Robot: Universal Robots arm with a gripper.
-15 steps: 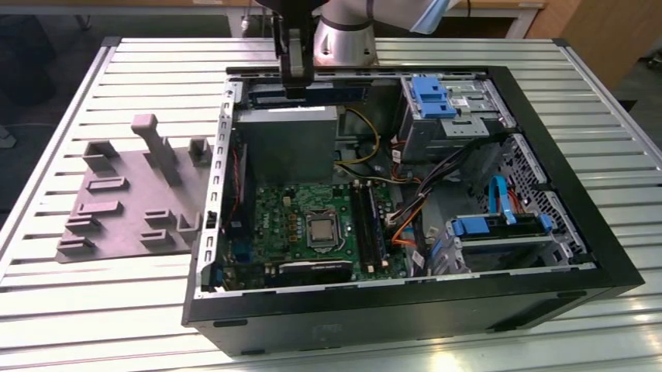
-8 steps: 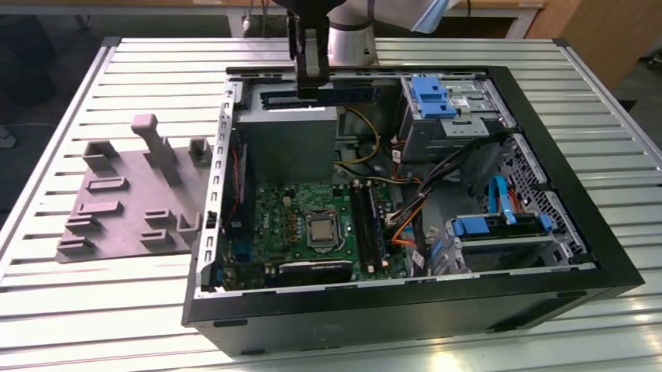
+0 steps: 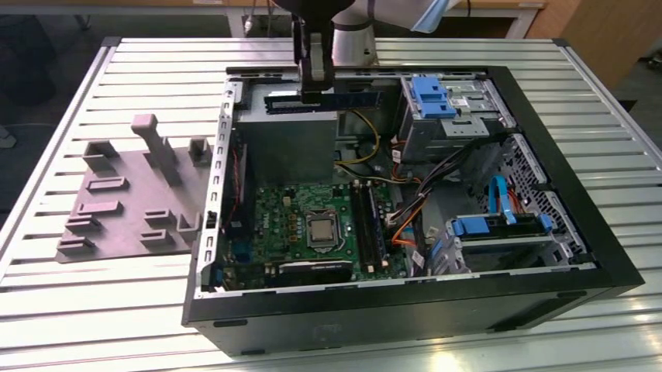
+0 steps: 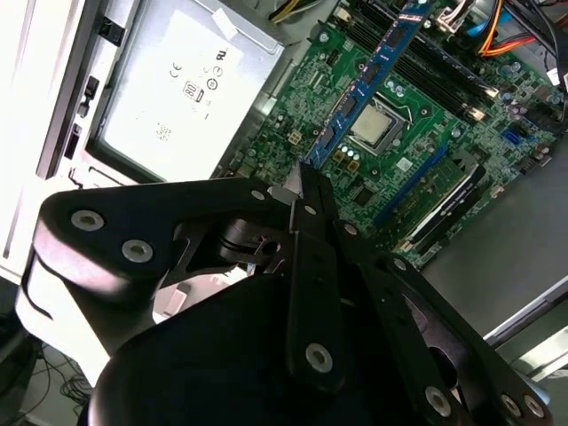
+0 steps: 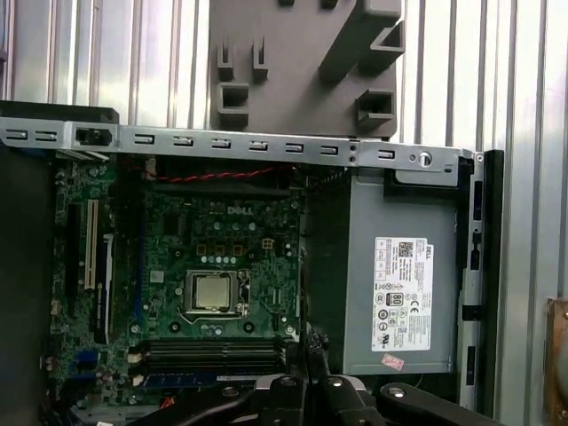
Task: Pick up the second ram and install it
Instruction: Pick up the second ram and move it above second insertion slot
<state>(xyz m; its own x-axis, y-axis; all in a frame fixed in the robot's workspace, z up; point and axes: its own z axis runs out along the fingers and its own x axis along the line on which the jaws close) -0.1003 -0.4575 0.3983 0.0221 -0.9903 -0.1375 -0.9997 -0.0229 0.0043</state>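
The grey power supply (image 3: pixel 290 147) sits just beneath the pincer (image 3: pixel 315 94), the green motherboard (image 3: pixel 300 217) a little farther off, the grey slotted tray (image 3: pixel 129 198) well away, outside the case (image 3: pixel 414 310).

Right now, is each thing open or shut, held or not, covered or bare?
fingers, shut on the second ram.
second ram, held in the air over the case, not in a slot.
computer case, lying on its side, open.
processor, bare, nothing covering it.
grey tray, lying flat beside the case.
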